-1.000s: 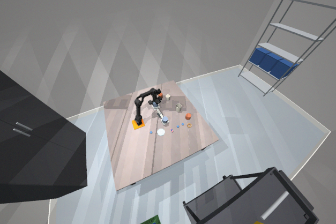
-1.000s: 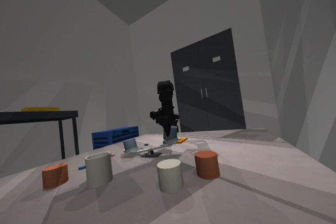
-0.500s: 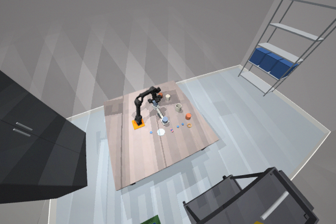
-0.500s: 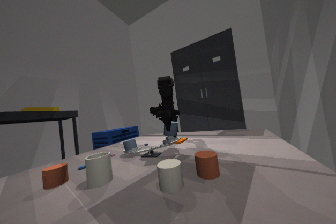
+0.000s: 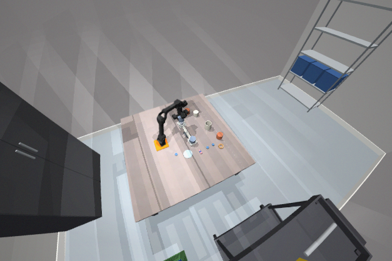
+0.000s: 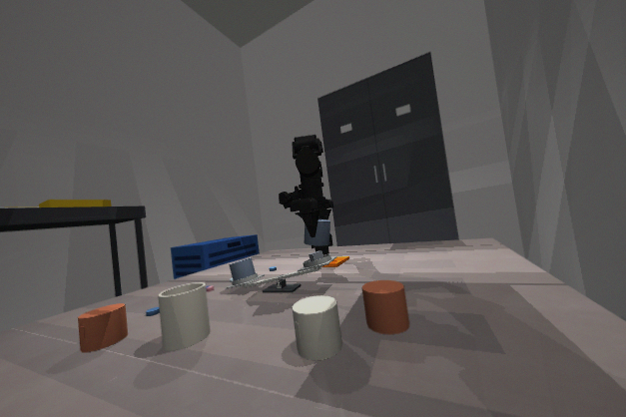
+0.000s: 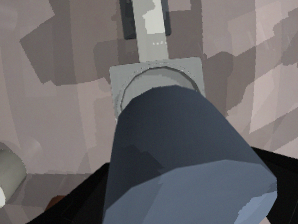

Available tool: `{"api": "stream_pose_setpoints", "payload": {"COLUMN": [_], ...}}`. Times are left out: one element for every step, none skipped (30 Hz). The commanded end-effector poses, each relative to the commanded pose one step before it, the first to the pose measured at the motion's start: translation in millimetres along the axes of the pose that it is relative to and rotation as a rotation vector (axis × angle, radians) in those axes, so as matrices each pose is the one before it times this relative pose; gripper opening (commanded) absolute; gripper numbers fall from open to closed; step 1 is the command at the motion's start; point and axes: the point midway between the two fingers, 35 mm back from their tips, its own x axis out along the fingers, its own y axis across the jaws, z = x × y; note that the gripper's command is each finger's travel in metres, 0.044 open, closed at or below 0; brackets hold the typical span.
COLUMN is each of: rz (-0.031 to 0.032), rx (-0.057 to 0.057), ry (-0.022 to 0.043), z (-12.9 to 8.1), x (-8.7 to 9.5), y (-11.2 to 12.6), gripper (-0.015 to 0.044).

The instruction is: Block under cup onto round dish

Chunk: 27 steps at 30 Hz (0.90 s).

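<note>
My gripper [image 5: 180, 117] [image 6: 317, 222] is shut on a blue-grey cup [image 5: 180, 120] [image 6: 318, 233] [image 7: 180, 169] and holds it a little above the far end of the balance [image 5: 187, 133] [image 6: 285, 275] [image 7: 148, 16]. That end's square pad [image 6: 317, 259] [image 7: 120, 78] is tipped up. A round rim shows on it in the wrist view, and the held cup hides the rest. I cannot make out a block there. The other cup [image 5: 192, 140] [image 6: 243, 270] stands on the low end. The round pale dish [image 5: 187, 153] lies on the table past that end.
Cream cylinders [image 5: 207, 125] [image 6: 184, 315] [image 6: 317, 326] and orange ones [image 5: 219, 135] [image 6: 385, 305] [image 6: 102, 326] stand on the table. Small blue bits [image 5: 176, 154] and an orange ring [image 5: 221, 144] lie near the dish. The arm's orange base [image 5: 160, 145] [image 6: 337, 261] sits beside the balance.
</note>
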Motion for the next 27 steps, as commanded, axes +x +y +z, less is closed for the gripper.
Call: {"api": "stream_pose_setpoints", "payload": {"rz": [0.00748, 0.00001, 0.00001, 0.00001, 0.00001, 0.00001, 0.00001, 0.00001, 0.00001, 0.00001, 0.00001, 0.00001, 0.0, 0.0, 0.0, 0.0, 0.0, 0.0, -0.00703, 0.0, 0.0, 0.0, 0.0, 0.0, 0.0, 0.0, 0.0], "rx": [0.0049, 0.0, 0.0, 0.0, 0.0, 0.0, 0.0, 0.0, 0.0, 0.0, 0.0, 0.0, 0.0, 0.0, 0.0, 0.0, 0.0, 0.0, -0.0049, 0.0, 0.0, 0.0, 0.0, 0.0, 0.0, 0.0, 0.0], "ry": [0.00564, 0.0, 0.0, 0.0, 0.0, 0.0, 0.0, 0.0, 0.0, 0.0, 0.0, 0.0, 0.0, 0.0, 0.0, 0.0, 0.0, 0.0, -0.00548, 0.0, 0.0, 0.0, 0.0, 0.0, 0.0, 0.0, 0.0], "z": [-0.58, 0.08, 0.08, 0.08, 0.08, 0.09, 0.09, 0.09, 0.09, 0.09, 0.1, 0.1, 0.1, 0.1, 0.11, 0.11, 0.07, 0.05, 0.56, 0.0, 0.0, 0.0, 0.0, 0.0, 0.0, 0.0, 0.0], "x": [-7.39, -1.3, -1.3, -1.3, -1.3, -1.3, -1.3, -1.3, -1.29, -1.29, -1.29, -1.29, -1.29, -1.29, -1.28, -1.28, -0.84, -0.58, 5.1, 0.0, 0.0, 0.0, 0.0, 0.0, 0.0, 0.0, 0.0], "y": [0.36, -0.22, -0.23, -0.23, -0.24, -0.24, -0.25, -0.26, -0.26, -0.27, -0.28, -0.28, -0.29, -0.29, -0.3, -0.31, -0.2, -0.14, -0.28, 0.0, 0.0, 0.0, 0.0, 0.0, 0.0, 0.0, 0.0], "gripper": [0.0, 0.0, 0.0, 0.0, 0.0, 0.0, 0.0, 0.0, 0.0, 0.0, 0.0, 0.0, 0.0, 0.0, 0.0, 0.0, 0.0, 0.0, 0.0, 0.0, 0.0, 0.0, 0.0, 0.0, 0.0, 0.0, 0.0]}}
